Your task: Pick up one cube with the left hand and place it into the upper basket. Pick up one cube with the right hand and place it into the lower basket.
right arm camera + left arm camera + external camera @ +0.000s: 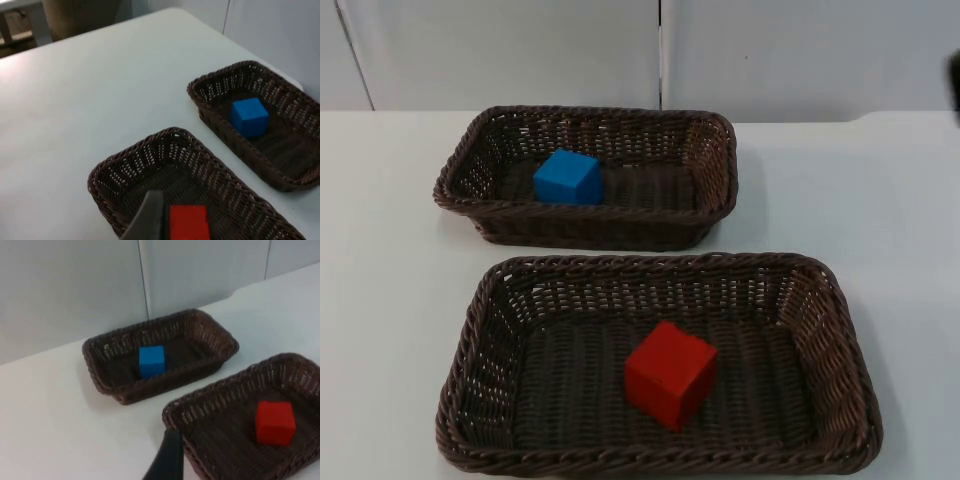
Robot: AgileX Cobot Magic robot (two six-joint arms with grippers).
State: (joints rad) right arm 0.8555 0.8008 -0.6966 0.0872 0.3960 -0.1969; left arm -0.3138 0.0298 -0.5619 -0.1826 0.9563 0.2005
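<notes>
Wicker upper basket (715,150) holds blue cube (568,177), lower basket (820,300) red cube (670,373); gripper states unclear.

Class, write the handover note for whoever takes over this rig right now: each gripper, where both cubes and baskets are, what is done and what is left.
Left gripper: up above the table beside the lower basket's rim, holding nothing that I can see.
Right gripper: off to the right, clear of the lower basket; nothing seen in it either.
Blue cube: resting on the floor of the upper basket.
Red cube: resting on the floor of the lower basket, slightly right of centre in the top view.
Done: both placements appear finished.
Left: nothing with the cubes; I would only park both arms.
</notes>
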